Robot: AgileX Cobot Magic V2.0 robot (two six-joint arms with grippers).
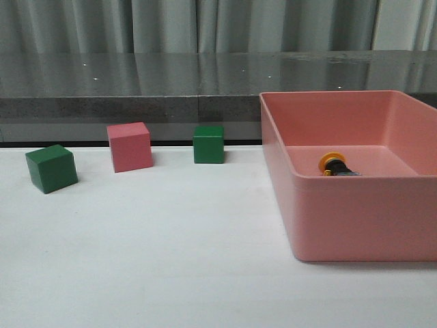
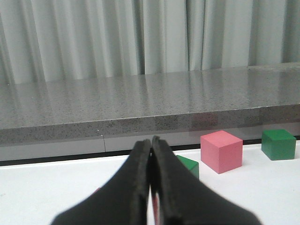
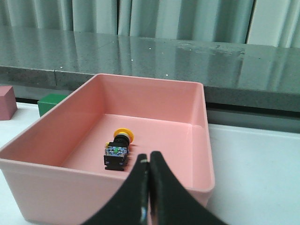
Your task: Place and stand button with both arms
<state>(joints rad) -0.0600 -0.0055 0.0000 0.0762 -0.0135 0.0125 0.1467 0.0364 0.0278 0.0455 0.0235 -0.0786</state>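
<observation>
The button (image 1: 335, 165) lay on its side on the floor of the pink bin (image 1: 355, 225), which sat on the right part of the white bench (image 1: 171, 260), reaching to its right edge in the front view. In that view only the yellow cap and a bit of the dark body showed above the bin's near wall. From the right wrist view the button (image 3: 120, 148) was plainer: its yellow cap pointed toward the bin's far wall, and its clear base block faced the near wall, well apart from every side of the pink bin (image 3: 197, 117). The right claw (image 3: 148, 161) hung just outside the bin's near wall, its two black fingers pressed together with nothing between them. The left claw (image 2: 152, 145) was likewise closed tight and gripped nothing, though something reddish showed low between its fingers that I could not make out. Along the bench's far edge stood three blocks, well apart from the bin: a green block (image 1: 51, 168) nearest the far left corner, a pink block (image 1: 129, 146) beside it, and a second green block (image 1: 208, 144) toward the middle of that edge. Behind the bench ran a grey stone ledge (image 1: 136, 82) with pale curtains (image 1: 205, 24) beyond.
</observation>
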